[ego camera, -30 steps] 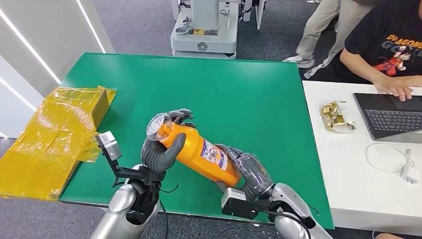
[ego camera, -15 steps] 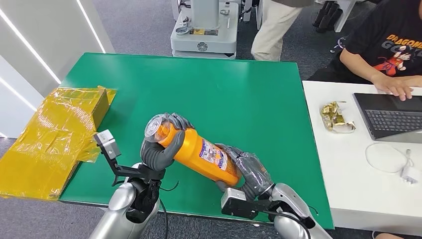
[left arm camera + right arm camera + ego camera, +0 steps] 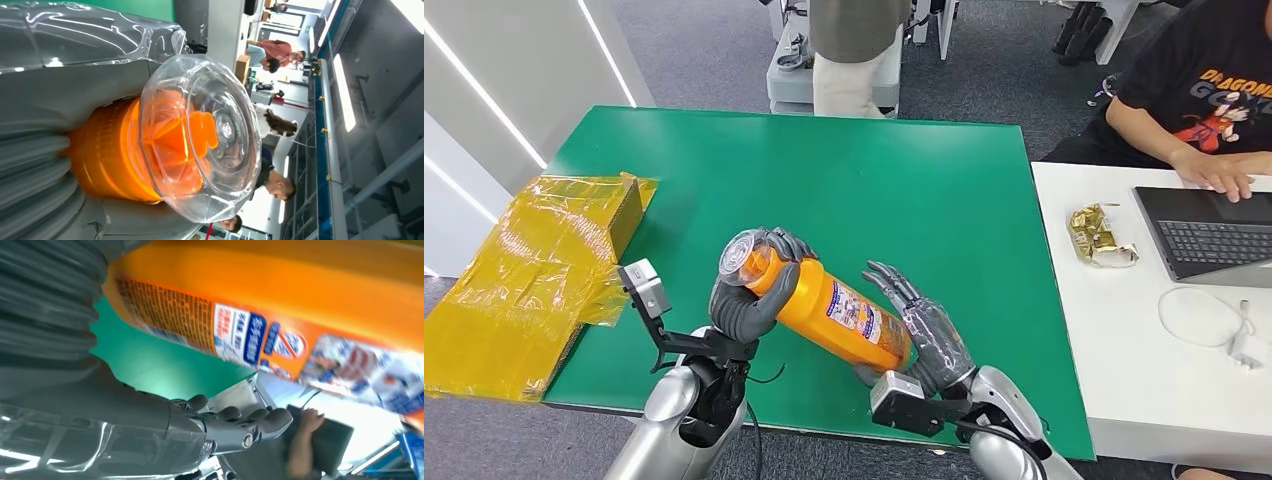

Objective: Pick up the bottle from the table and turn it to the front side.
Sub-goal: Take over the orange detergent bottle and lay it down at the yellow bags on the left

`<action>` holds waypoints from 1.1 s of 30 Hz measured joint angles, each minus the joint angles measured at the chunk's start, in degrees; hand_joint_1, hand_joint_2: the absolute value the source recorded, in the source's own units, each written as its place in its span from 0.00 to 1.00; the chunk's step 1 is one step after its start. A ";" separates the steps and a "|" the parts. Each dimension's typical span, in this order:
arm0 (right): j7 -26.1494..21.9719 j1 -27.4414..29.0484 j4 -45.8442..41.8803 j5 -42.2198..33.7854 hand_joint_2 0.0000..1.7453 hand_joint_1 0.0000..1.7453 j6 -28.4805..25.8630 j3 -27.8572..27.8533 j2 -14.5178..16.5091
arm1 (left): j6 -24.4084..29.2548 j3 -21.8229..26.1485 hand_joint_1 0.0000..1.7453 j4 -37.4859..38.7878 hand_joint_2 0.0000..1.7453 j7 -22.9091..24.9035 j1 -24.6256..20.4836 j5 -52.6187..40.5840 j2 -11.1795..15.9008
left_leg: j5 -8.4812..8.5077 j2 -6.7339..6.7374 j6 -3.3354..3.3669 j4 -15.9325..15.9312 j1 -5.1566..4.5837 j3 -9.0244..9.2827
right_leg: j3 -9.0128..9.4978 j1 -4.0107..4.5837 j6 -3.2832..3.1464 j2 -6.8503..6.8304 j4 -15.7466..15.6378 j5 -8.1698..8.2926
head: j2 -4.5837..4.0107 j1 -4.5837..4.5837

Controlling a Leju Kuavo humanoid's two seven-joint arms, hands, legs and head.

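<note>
— Above the near edge of the green table (image 3: 944, 190), where was the bottle (image 3: 834, 312)?

— It lay tilted between the two hands, clear cap (image 3: 746, 255) toward the left hand (image 3: 749, 300), base toward the right hand (image 3: 929, 335). The left hand gripped it just below the cap, thumb across the near side and fingers (image 3: 786, 240) curled over the far side.

— And the right hand?

— Its fingers (image 3: 892, 283) were spread and straight, lying beside the bottle's lower end on the far side, holding nothing. From above I couldn't tell whether the palm touched the base.

— What did the wrist cameras add?

— The left wrist view looked straight onto the cap (image 3: 200, 135), with an orange spout inside it and the hand's grey cover (image 3: 75, 100) pressed around the orange neck. The right wrist view showed the label (image 3: 260, 335), blue and white print on orange, with the extended fingers (image 3: 240, 425) apart from the bottle's side and green table between them.

— Anything else nearby?

— A yellow-wrapped box (image 3: 534, 270) well to the left hand's side, and a person at a laptop (image 3: 1209, 235).
</note>
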 joint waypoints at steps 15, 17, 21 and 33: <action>-3.33 8.55 -13.93 -8.95 1.00 0.00 -12.81 -4.00 1.74 | 4.63 0.01 1.00 -0.29 1.00 0.43 0.44 -0.08 0.02 | -0.01 -0.02 0.00 0.00 0.00 -0.02 | 0.00 0.00 0.01 -0.02 -0.02 -0.01 | 0.00 0.01; -4.85 10.64 -17.20 -11.00 1.00 0.00 -15.14 -4.35 1.95 | 5.39 0.01 1.00 -0.83 1.00 0.42 0.59 -0.73 0.05 | -0.01 -0.02 0.01 -0.01 0.00 -0.03 | 0.00 0.00 0.01 -0.02 -0.02 -0.01 | 0.00 0.01; -5.99 13.99 -23.12 -13.03 1.00 0.00 -17.95 -4.59 2.23 | 6.15 0.03 1.00 -2.32 1.00 0.37 0.97 -1.91 0.16 | -0.03 0.00 0.03 -0.02 0.00 -0.03 | -0.01 0.00 0.01 -0.01 -0.03 -0.01 | 0.00 -0.01; -9.72 19.70 -32.30 -16.46 1.00 0.00 -23.51 -5.75 2.63 | 8.06 0.95 1.00 -5.54 1.00 0.72 1.26 -7.04 0.94 | -0.03 0.00 0.04 -0.01 0.00 -0.04 | 0.00 0.00 0.02 -0.03 -0.04 -0.01 | 0.00 0.01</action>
